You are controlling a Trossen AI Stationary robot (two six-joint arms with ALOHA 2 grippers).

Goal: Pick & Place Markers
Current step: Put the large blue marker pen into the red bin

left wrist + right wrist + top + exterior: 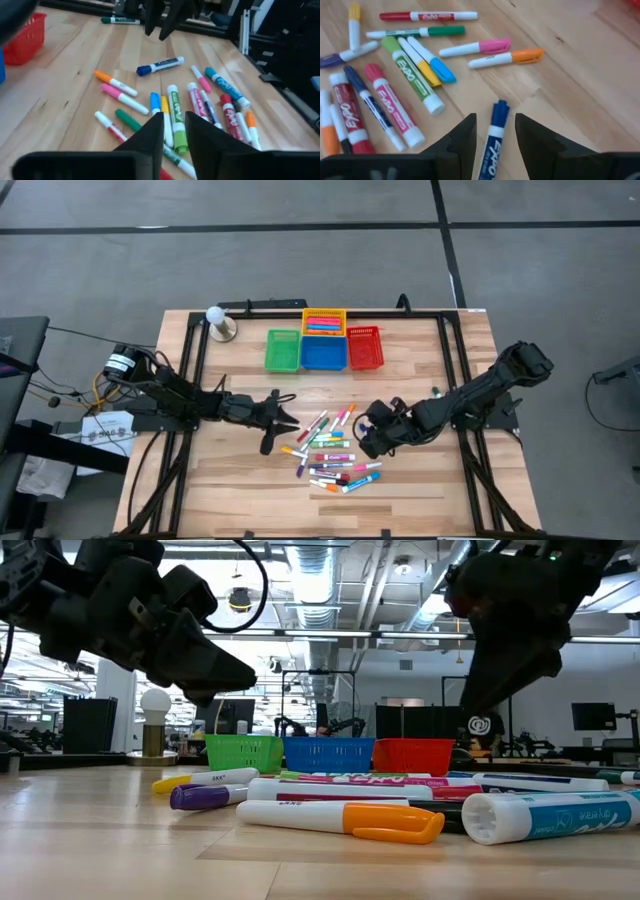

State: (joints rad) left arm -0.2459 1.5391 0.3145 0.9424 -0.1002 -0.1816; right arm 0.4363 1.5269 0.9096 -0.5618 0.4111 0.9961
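Several markers (330, 452) with white or coloured barrels lie loose on the wooden table, between my two grippers. My left gripper (285, 423) reaches in level from the table's left and stands open just short of the pile, a green marker (175, 117) ahead of its fingertips. My right gripper (366, 438) slants down from the right, open. A blue-capped marker (495, 135) lies flat on the table in line with the gap between the right fingers. In the left wrist view the right fingers (165, 22) stand above this marker (160, 65), apart from it.
Green (283, 350), blue (323, 353), red (365, 347) and yellow (323, 320) baskets stand in a group at the far side; the yellow one holds markers. A white bulb on a round base (218, 321) stands at the far left. Bare wood lies near the front edge.
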